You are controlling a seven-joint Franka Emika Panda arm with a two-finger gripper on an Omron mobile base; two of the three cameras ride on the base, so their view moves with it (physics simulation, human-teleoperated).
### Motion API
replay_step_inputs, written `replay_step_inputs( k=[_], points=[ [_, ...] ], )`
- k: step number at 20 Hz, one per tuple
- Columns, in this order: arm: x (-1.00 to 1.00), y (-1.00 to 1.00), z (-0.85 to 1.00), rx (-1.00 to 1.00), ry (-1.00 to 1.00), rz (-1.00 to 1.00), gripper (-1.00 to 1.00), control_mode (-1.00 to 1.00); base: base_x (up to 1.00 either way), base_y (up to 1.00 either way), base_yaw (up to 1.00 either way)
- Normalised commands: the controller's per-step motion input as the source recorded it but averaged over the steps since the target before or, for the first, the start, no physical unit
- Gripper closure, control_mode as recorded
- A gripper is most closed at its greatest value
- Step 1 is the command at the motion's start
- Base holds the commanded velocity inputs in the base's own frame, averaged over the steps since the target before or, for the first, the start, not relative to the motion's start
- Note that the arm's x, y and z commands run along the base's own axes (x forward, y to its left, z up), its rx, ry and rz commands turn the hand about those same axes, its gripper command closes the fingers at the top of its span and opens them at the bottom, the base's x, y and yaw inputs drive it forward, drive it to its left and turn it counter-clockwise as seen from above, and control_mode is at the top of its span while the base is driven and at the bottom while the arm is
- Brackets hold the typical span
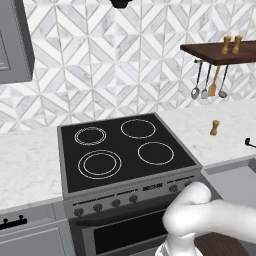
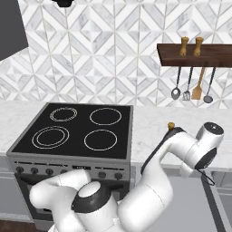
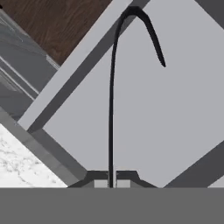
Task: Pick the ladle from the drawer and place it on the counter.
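My gripper (image 3: 111,183) is closed tight on the ladle (image 3: 112,109) handle. It hangs above the drawer (image 3: 166,122), beside the counter (image 3: 22,157)

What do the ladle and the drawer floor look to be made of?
The ladle looks like matte black plastic or coated metal: a thin, uniformly dark rod with no shine. The drawer floor looks like painted board or laminate, flat pale grey and grainless. The hand is shut on the handle.

pincer (image 3: 112,181) closed, arm (image 2: 181,149) bent low
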Motion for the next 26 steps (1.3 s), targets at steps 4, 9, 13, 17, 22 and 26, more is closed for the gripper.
replay_step_inputs(
  k=[4,9,13,17,22,26],
  points=[
    [0.96,0.83,0.40,0.00,0.05,0.00,1.00,-1.00,0.00,0.00,0.00],
    [0.40,0.71,-0.25,0.01,0.00,0.11,1.00,-1.00,0.00,0.00,0.00],
    [0.29,0.66,-0.41,0.00,0.00,0.12,1.00,-1.00,0.00,0.00,0.00],
    [0.65,0.50,-0.28,-0.01,-0.06,0.05,1.00,-1.00,0.00,0.00,0.00],
    [0.65,0.11,-0.37,-0.15,-0.20,0.01,1.00,-1.00,0.00,0.00,0.00],
    [0.50,0.00,-0.21,-0.14,-0.13,0.00,-1.00,-1.00,0.00,0.00,0.00]
  ],
)
